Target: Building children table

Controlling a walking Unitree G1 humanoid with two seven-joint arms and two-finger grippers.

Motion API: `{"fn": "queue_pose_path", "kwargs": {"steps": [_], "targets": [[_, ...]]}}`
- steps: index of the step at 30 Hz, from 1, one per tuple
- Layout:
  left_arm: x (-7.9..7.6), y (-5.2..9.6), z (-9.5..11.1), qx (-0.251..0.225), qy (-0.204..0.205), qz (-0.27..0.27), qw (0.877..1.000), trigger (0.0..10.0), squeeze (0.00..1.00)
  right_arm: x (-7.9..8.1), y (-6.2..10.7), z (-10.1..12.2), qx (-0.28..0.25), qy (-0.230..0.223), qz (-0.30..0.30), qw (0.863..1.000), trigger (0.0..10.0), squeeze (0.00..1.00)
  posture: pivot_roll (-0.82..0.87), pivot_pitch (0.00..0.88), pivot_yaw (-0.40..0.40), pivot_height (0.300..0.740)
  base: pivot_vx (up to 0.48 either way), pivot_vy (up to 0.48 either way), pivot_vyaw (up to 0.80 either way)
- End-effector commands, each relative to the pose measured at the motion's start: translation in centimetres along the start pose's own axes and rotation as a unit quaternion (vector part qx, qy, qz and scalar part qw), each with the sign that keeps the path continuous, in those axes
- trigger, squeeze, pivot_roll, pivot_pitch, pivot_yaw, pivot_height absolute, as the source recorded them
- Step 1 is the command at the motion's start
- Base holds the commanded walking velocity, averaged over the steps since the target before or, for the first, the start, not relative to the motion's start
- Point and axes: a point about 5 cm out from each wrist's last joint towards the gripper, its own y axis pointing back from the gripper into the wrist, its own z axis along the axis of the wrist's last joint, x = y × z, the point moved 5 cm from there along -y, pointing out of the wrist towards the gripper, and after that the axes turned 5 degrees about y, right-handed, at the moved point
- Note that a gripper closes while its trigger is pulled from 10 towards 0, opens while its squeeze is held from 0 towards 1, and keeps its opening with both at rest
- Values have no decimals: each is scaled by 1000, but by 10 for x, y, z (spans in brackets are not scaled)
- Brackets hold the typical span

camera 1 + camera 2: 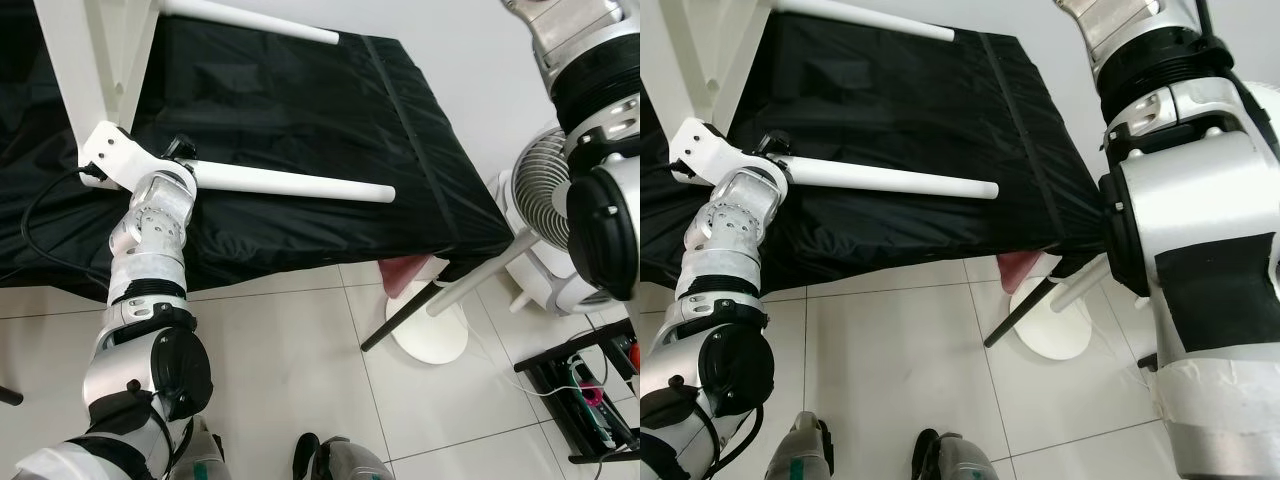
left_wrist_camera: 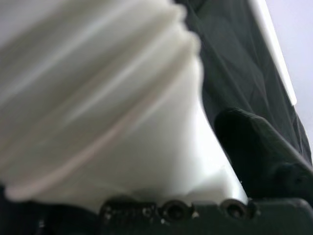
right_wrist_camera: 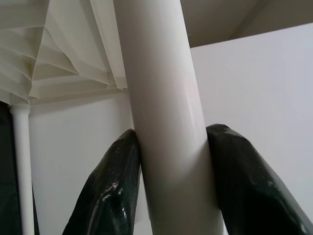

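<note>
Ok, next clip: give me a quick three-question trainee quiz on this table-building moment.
1. True or false: the right gripper has its fingers closed on a white table leg.
2. What lies under the white table frame? A) black cloth B) bare wood C) carpet
3. Fill in: a white ____ stands on the tiled floor at the robot's right.

Key: 1 true; 2 A; 3 fan.
</note>
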Motion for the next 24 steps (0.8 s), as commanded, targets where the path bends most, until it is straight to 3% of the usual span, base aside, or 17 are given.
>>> {"fn": "queue_pose_path", "kwargs": {"steps": [1, 7, 12, 16, 19, 21, 24], "targets": [[-38, 6, 54, -103, -15, -61, 993, 0, 0, -95, 20, -3, -4, -38, -200, 979, 10000, 0, 41, 73, -103, 740, 0, 0, 0], [-42, 9, 63, -119, -19, -67, 990, 0, 0, -94, 21, -4, -4, -36, -198, 980, 10000, 0, 43, 77, -106, 740, 0, 0, 0], [-62, 23, 100, -179, -36, -105, 977, 0, 0, -98, 30, -4, -16, -25, -219, 975, 10000, 0, 55, 81, -115, 740, 0, 0, 0], [-68, 28, 109, -194, -43, -116, 973, 0, 0, -100, 35, -6, -15, -23, -231, 973, 10000, 0, 61, 82, -117, 740, 0, 0, 0], [-99, 53, 148, -254, -66, -166, 951, 0, 0, -104, 69, -30, 17, -9, -287, 958, 10000, 0, 80, 84, -118, 740, 0, 0, 0], [-99, 53, 148, -254, -66, -166, 951, 0, 0, -104, 69, -30, 17, -9, -287, 958, 10000, 0, 80, 84, -118, 740, 0, 0, 0], [-125, 70, 165, -277, -80, -209, 935, 0, 0, -96, 96, -54, 64, -6, -308, 949, 10000, 0, 89, 87, -119, 740, 0, 0, 0]]}}
